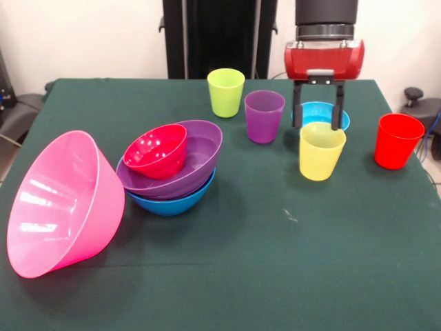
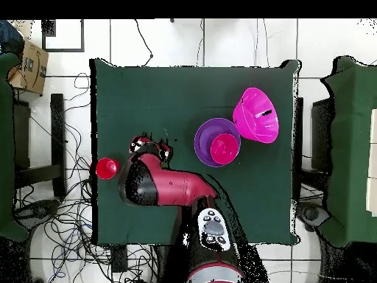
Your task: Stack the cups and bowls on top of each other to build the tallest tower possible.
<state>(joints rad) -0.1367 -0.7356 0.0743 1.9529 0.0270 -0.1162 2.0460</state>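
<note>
While my gripper (image 1: 319,124) hangs with fingers spread over the yellow cup's (image 1: 322,152) rim, gripping nothing, the tower (image 1: 172,169) sits well apart: red bowl (image 1: 157,150) in purple in blue.

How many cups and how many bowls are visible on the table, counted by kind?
Cups: 4 (lime green, purple, yellow, red)
Bowls: 5 (pink, large purple, blue, small red, light blue)
Total: 9
</note>
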